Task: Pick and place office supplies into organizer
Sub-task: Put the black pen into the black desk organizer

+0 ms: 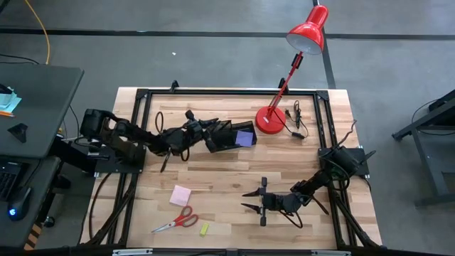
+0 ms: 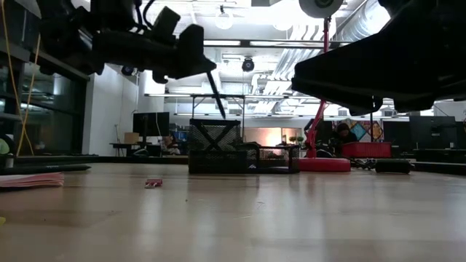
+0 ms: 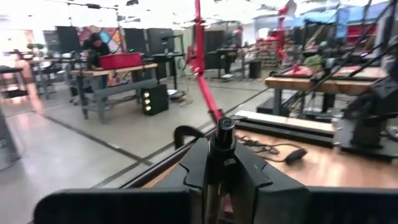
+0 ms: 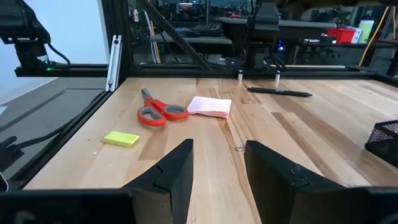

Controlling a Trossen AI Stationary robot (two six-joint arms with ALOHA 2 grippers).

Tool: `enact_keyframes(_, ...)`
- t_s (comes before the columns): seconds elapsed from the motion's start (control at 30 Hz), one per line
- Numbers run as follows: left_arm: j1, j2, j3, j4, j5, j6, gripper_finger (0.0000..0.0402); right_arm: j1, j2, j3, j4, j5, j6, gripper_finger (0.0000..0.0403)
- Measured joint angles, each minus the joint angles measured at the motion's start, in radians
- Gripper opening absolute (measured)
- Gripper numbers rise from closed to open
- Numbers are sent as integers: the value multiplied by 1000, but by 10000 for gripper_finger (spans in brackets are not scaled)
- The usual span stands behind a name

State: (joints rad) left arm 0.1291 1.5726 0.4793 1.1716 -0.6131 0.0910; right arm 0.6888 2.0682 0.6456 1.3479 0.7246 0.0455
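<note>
Hovering, left gripper point(image 1: 190, 126) apparently holds pen point(image 3: 222, 140) above organizer point(image 1: 229, 136).

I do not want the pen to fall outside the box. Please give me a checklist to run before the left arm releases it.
1. Left gripper shut on the pen: ok.
2. Pen hangs over the organizer: ok, judging by the low view.
3. Pen tip above the organizer's rim, not touching it: ok.
4. Which compartment lies under the pen: cannot tell.
5. Right gripper open, over the table, well apart from the organizer: ok.
</note>
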Motion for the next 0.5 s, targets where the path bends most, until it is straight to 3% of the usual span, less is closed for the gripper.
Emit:
enact_keyframes(0.2, 48, 0, 0, -104, 18, -70, 37, 0, 0, 0, -6, 1, 2, 133)
enact_keyframes(0.37, 97, 0, 0, -167, 141, -146, 31, -1, 0, 0, -23, 1, 3, 133)
enact_keyframes(0.5, 102, 0, 0, -165, 160, -202, 64, -1, 0, 0, -23, 1, 1, 133)
